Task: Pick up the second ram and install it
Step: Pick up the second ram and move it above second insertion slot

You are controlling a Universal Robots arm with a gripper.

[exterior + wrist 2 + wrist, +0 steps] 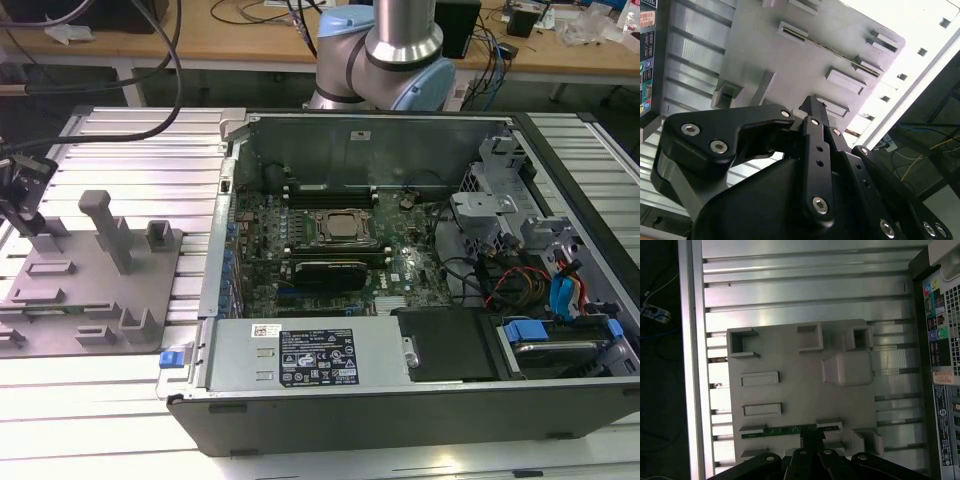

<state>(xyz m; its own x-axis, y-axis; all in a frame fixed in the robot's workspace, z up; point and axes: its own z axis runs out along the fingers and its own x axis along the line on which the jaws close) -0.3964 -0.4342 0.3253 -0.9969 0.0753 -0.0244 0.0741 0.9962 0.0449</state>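
Gripper (812, 438) is well above the grey holder plate (790, 355), which sits on the slotted aluminium desk (790, 295) to the exterior view's left of the open computer case (380, 125).

The second ram (782, 430) stands on edge in its holder slot on that plate. In the first wrist view it shows as a thin green line.

Fingers are drawn narrow, tips in the air, well clear of the stick. They are shut with nothing between them.

Progress: early. The grasp is still to be made. The stick isn't lifted and is well apart from the motherboard (400, 265), so the carry and the seating in a slot are all left.

Can't tell from the exterior view which memory slots are filled.
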